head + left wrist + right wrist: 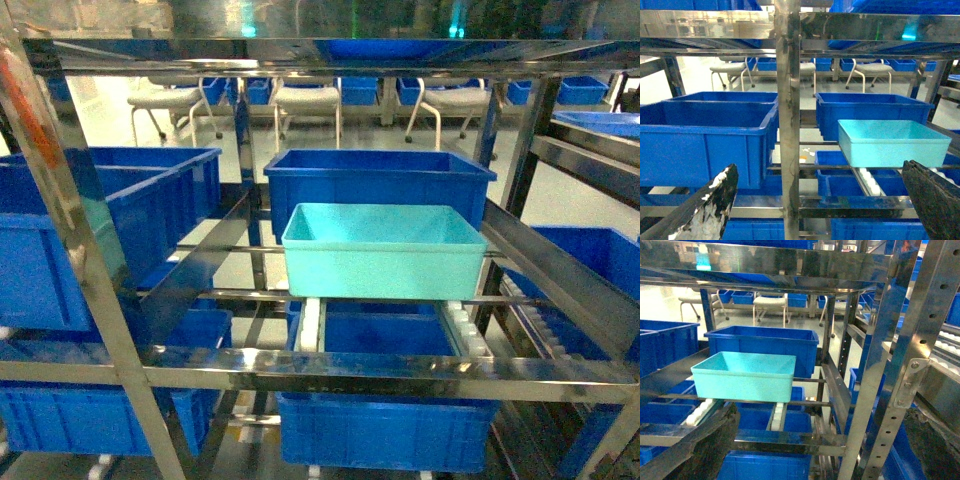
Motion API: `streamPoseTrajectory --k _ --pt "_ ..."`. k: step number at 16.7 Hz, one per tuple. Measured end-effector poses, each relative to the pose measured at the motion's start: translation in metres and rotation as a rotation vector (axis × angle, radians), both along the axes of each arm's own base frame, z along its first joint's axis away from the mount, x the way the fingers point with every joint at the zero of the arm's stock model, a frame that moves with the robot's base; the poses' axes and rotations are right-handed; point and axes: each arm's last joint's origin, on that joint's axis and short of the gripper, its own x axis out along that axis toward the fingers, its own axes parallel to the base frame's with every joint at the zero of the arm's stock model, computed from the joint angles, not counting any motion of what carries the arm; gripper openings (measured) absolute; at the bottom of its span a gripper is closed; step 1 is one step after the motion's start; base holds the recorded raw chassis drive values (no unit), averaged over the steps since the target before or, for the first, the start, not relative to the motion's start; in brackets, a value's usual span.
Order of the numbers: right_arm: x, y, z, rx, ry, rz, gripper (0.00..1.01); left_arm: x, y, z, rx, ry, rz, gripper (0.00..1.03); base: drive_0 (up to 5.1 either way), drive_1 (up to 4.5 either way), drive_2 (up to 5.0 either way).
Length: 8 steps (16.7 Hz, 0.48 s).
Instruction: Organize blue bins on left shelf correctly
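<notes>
A bright room with a pale floor lies behind the rack, where white-legged chairs (305,100) stand in a row before more blue crates. In front is the multi-tier stainless-steel shelf rack (380,368) with perforated uprights, shiny crossbars and sloped roller rails. The light turquoise rectangular plastic bin (380,255) sits on the white roller rails of the middle tier, at the front of the centre lane. A darker royal-blue plastic crate (380,180) stands directly behind it, touching or nearly so. Another large royal-blue crate (90,225) fills the lane to the left, and further blue crates rest on the tier below.

The left tool (820,205) shows two dark, scuffed fingers (710,210) spread wide apart, holding nothing, short of the rack's front upright. The right tool (815,450) likewise has its dark fingers (705,445) set wide apart and empty, below and in front of the turquoise bin.
</notes>
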Motion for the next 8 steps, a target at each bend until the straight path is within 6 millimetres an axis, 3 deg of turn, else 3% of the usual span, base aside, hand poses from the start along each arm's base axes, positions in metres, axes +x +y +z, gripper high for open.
streamPoseTrajectory --k 7,8 --pt "0.0000 0.0000 -0.0001 0.000 0.001 0.000 0.98 0.0000 0.0000 0.0001 0.000 -0.001 0.000 0.98 0.0 -0.23 0.3" --pt "0.0000 0.0000 -0.0001 0.000 0.001 0.000 0.98 0.0000 0.0000 0.0001 0.000 -0.001 0.000 0.98 0.1 -3.62 3.8"
